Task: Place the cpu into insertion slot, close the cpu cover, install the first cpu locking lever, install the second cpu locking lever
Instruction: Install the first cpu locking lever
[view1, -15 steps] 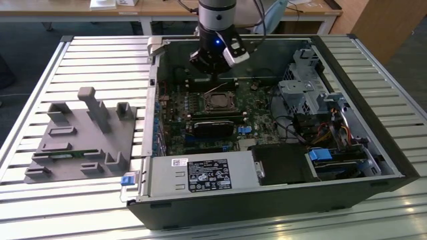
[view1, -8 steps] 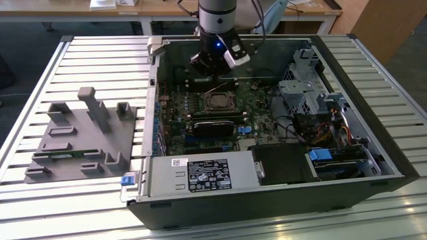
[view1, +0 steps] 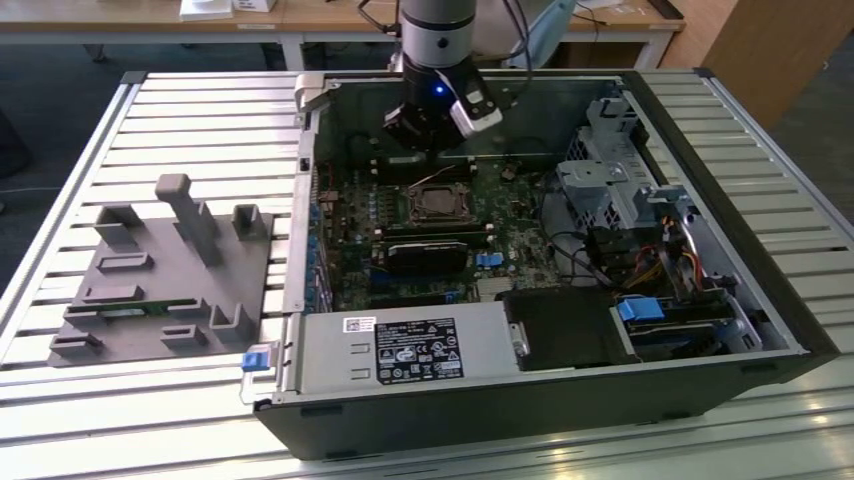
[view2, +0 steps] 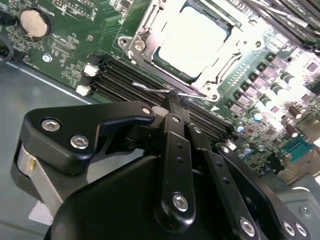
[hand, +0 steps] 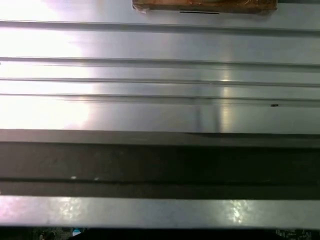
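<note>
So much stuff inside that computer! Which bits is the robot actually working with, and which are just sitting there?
In use:
- gripper, at the socket's edge
- cpu, seated in the insertion slot
- cpu cover around it
- thin wire locking lever, at the fingertips

Just sitting there:
- memory slots
- coin battery
- grey fixture block on the table
- power supply

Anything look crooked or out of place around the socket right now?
Nothing stands out. In the second wrist view the cpu sits square in the insertion slot, the cpu cover lies flat around it, and the claw is at a thin wire lever beside the socket.
</note>
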